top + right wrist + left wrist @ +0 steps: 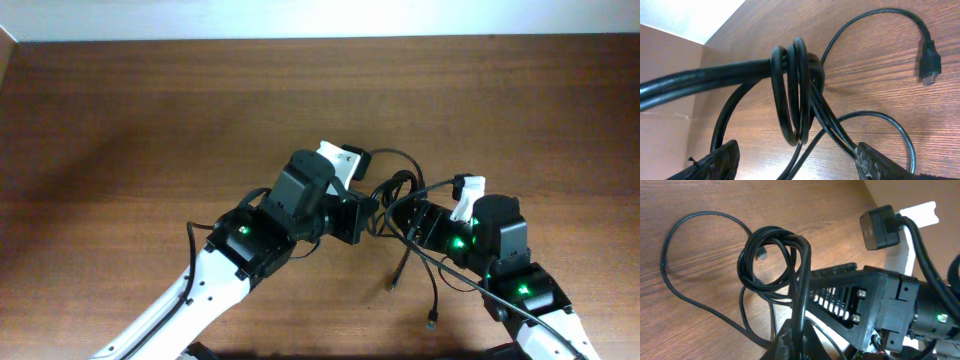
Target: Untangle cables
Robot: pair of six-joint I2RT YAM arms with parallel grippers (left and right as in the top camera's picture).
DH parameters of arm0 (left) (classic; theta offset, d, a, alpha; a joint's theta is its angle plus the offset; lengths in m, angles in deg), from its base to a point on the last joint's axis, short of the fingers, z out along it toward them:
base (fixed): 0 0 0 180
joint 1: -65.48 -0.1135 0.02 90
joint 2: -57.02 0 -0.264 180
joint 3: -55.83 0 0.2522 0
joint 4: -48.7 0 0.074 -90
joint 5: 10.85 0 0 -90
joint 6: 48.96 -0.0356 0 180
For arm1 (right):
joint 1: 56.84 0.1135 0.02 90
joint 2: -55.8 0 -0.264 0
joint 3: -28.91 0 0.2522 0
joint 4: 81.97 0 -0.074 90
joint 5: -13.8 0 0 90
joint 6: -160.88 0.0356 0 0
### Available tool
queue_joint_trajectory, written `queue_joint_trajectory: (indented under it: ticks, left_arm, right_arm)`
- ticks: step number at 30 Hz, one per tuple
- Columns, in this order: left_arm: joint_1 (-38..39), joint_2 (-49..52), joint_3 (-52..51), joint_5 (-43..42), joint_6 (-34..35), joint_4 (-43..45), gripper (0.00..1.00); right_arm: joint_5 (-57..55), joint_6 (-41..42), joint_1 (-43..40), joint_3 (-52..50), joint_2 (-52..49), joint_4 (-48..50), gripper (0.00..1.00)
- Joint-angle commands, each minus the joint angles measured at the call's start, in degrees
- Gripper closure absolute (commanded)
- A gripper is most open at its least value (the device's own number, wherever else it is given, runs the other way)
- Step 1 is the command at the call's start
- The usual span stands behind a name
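Held up above brown desk (150, 110), between both arms: cables (795, 90) wound tight on themselves, plug ends (930, 62) trailing loose. Pinching the strands, left claw (792, 340); gaping either side of the knot, right claw (795, 157), gripping nothing. Looks mid-untangle: next, close on one loop, draw apart gently.

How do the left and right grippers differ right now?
The left gripper is shut on the cables; the right gripper is open. The left gripper pinches strands leading off the coil; the right gripper's fingers straddle the coil itself, unclamped. Both are at the same tangle.
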Motion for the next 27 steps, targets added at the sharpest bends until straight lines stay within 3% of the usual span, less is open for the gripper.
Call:
queue_joint_trajectory:
  ticks: [1, 9, 12, 14, 18, 22, 24, 27]
  left_arm:
    - [-0.2, -1.5, 0.9, -3.2, 0.5, 0.5, 1.0]
    - [-0.2, -1.5, 0.9, -6.6, 0.5, 0.8, 1.0]
    - [-0.2, -1.5, 0.9, -8.6, 0.5, 0.7, 1.0]
    - [-0.2, -1.5, 0.9, -9.0, 0.5, 0.5, 1.0]
    - [-0.2, -1.5, 0.9, -9.0, 0.5, 0.5, 1.0]
    - [-0.1, -1.5, 0.9, -9.0, 0.5, -0.5, 1.0]
    - [-0.1, -1.5, 0.9, -9.0, 0.5, -0.8, 1.0]
    - [-0.1, -1.5, 0.9, -8.9, 0.5, -1.0, 1.0]
  right_arm:
    - [-1.7, -1.9, -0.3, 0.8, -0.1, -0.2, 0.27]
    - [-3.2, -2.4, -0.3, 0.8, -1.2, -0.3, 0.28]
    - [-3.2, -2.3, -0.3, 0.8, -2.4, -0.2, 0.41]
    - [-3.2, -2.3, -0.3, 0.8, -2.7, 0.0, 0.57]
    - [-3.2, -2.3, -0.3, 0.8, -2.6, 0.1, 0.66]
    - [-3.2, -2.3, -0.3, 0.8, -2.6, 0.1, 0.9]
    - [-3.2, -2.3, -0.3, 0.8, -2.6, 0.1, 0.96]
    - [-3.1, -2.3, -0.3, 0.8, -2.6, 0.1, 0.96]
